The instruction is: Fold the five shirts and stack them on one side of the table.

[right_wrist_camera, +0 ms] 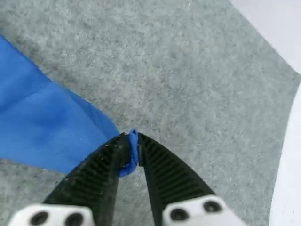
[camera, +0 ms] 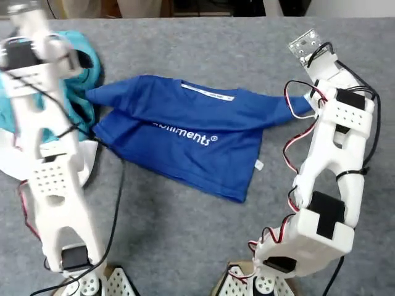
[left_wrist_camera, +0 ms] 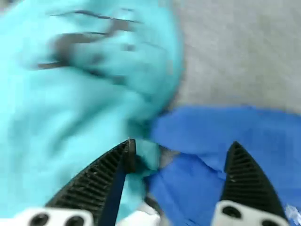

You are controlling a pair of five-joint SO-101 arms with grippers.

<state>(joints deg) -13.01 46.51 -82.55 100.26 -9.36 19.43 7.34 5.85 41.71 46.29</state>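
Here the right pincer is clamped on the sleeve tip of the royal-blue cotton shirt, rumpled mid-frame on the grey felt table; the left pincer gapes apart beside the crumpled turquoise shirt, upper left. Drawing the sleeve outward, low and taut, should flatten it best.

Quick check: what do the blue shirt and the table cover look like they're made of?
Blue shirt: soft matte knit, probably cotton-type; it drapes, creases, and pinches thin in the right gripper. Table cover: grey felt-like cloth, matte, with a fuzzy, speckled nap.
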